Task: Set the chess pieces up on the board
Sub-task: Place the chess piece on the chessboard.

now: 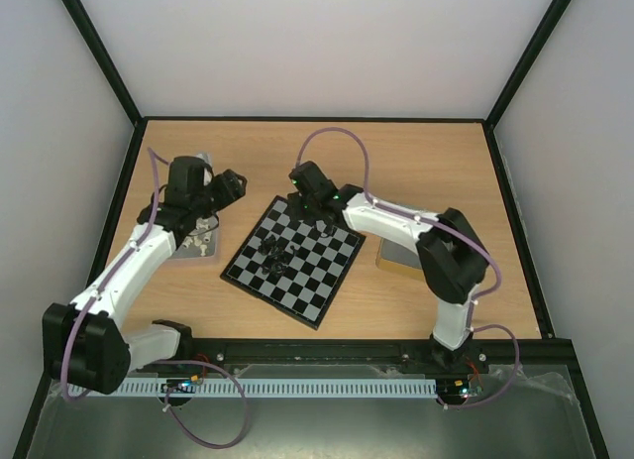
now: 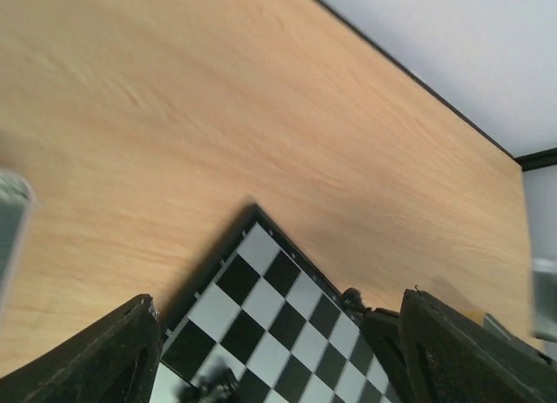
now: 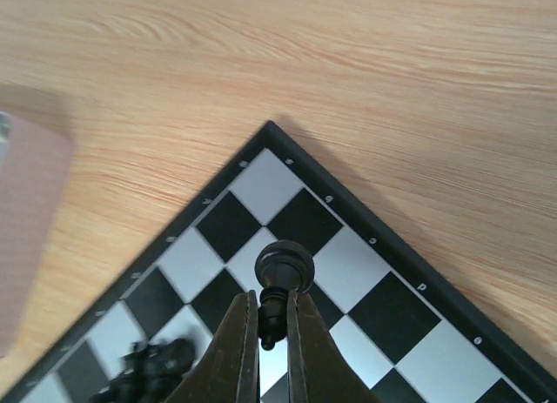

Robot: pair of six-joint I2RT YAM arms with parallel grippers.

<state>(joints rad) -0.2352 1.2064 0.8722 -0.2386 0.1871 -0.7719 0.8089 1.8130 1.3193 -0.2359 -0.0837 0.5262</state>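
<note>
Overhead: pale wooden tabletop (image 1: pixel 416 162), white walls (image 1: pixel 297 43), black frame (image 1: pixel 317 119). Centre, set diamond-wise, the black-and-silver checkered board (image 1: pixel 307 281). Right gripper (image 3: pixel 271 303) pinches a black chessman (image 3: pixel 283 268) near its far corner. Left gripper (image 2: pixel 278 359) stands wide, holding nothing. Other small black chess pieces (image 1: pixel 277 251) huddle mid-board, blurred, types unreadable.

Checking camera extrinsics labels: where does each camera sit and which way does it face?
Top external: above and behind the bases, looking down on table and board; both arms show whole.
Left wrist: on the left arm, facing across a board corner to the far wall; left jaws, open, frame the bottom edge.
Right wrist: on the right arm, looking down at a board corner; right jaws, shut on a piece, at bottom centre.
Shared: both wrist views show a board corner and table.
</note>
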